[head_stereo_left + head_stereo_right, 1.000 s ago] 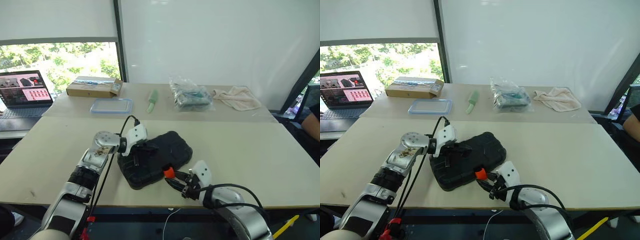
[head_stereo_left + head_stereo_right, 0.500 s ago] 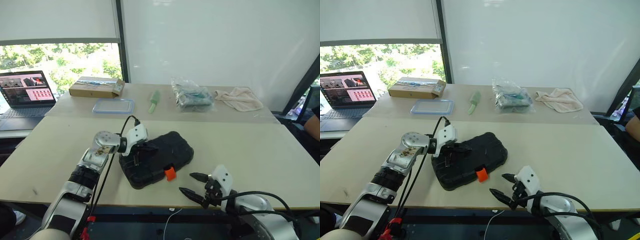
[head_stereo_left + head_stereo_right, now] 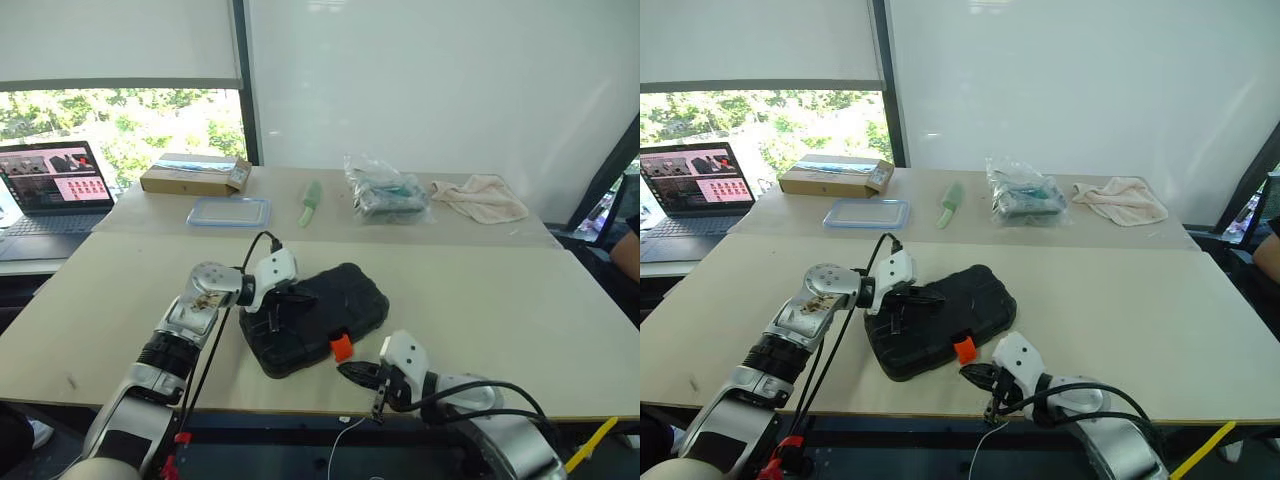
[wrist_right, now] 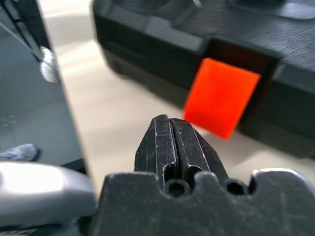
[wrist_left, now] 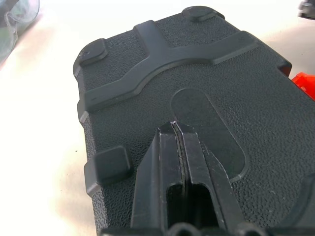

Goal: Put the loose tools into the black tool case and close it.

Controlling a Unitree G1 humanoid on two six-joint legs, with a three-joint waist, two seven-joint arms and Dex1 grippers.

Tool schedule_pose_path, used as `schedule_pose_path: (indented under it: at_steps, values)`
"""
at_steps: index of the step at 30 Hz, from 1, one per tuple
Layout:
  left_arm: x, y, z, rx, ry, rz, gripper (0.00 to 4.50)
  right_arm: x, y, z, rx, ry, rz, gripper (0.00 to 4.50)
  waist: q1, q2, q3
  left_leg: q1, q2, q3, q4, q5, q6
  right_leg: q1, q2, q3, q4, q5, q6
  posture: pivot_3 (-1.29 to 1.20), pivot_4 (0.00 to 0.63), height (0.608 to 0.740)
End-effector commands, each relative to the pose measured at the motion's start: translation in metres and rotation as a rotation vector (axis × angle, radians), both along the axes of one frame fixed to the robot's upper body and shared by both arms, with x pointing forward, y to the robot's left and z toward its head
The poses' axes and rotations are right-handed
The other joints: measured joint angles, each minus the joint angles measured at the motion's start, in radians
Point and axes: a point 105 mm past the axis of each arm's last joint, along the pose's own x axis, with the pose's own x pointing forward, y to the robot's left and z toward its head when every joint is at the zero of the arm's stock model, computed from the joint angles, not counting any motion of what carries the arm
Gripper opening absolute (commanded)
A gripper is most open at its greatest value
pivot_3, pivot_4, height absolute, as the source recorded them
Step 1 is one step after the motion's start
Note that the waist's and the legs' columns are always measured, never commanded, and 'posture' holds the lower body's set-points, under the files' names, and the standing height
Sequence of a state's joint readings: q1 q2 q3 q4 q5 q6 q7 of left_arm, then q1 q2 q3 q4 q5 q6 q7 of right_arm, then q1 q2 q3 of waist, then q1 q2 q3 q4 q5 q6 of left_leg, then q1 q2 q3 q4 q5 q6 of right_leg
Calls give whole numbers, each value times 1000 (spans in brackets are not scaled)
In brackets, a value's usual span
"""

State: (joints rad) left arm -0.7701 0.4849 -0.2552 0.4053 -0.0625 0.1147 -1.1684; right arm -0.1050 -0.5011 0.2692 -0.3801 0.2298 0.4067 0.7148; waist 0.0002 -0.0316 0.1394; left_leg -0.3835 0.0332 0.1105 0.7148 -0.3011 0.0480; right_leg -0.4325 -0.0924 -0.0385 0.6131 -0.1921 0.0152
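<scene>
Right gripper point(image 3: 987, 384) now pinched tight with nothing between the fingers, parked at the near edge of the bench point(image 3: 1160, 310), tips aimed at the orange latch point(image 4: 221, 96) but a touch short of it. Half a second back was splayed open and further out to the right; a second back was right up at the latch. So backed off, clamped empty, swung back in. Looks like lining up to poke the latch home with closed fingertips, though can't confirm the latch is actually unlatched, only that it sticks out from the front wall.

Left gripper point(image 5: 174, 129) also clenched empty, fingertips pressed flat on the lid of the black tool case point(image 3: 330, 305), same spot as before. Probably pinning the case so it doesn't skate.

Case sits near the front edge of the bench, a bit left of middle, lid down, contents hidden. No loose tools lying about, so presumably all inside. Clear blue-rimmed container point(image 3: 226, 211) on the far bench looks empty.
</scene>
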Motion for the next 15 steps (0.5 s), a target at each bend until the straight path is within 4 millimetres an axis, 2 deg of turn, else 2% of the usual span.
schedule_pose_path:
  at_steps: [1, 8, 15]
  values:
    - [-6, 10, -35, 100, 112, 32, 0, 7, 1, 14, 11, -75, 12, 60, 0, 0, 0, 0, 0, 0, 0, 0, 0, 0, 0, 0, 0, 0, 0, 0, 150, 740]
    - [-5, 10, -37, 107, 121, 43, 0, 16, -2, 16, 2, -88, 2, 60, 0, 0, 0, 0, 0, 0, 0, 0, 0, 0, 0, 0, 0, 0, 0, 0, 150, 740]
    - [-4, 12, -41, 129, 139, 67, 0, 24, 5, 14, 6, -92, 7, 60, -2, 0, 0, 4, 0, 0, 0, 0, 0, 3, 0, 0, 0, 0, 0, 0, 150, 740]
